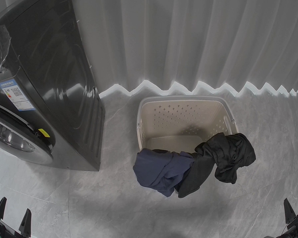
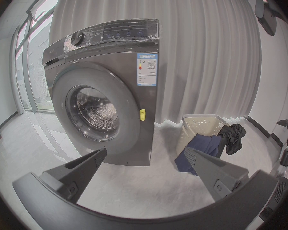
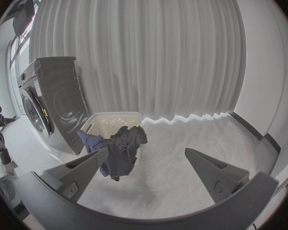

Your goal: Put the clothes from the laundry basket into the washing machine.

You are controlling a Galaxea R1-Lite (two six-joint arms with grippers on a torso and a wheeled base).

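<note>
The clothes [image 1: 192, 169] are seen draped over the near rim of the basket [image 1: 185, 99], well apart from the left fingers [image 1: 25, 220] and right fingers [image 1: 289, 210], both pairs spread wide and empty

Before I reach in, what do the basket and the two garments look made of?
The basket looks like rigid cream plastic, matte, with moulded star-shaped holes in its walls. The blue garment is soft matte fabric, hanging in folds over the rim; the weave is too fine to tell. The black garment seems thinner fabric with a faint sheen, crumpled over the corner.
</note>
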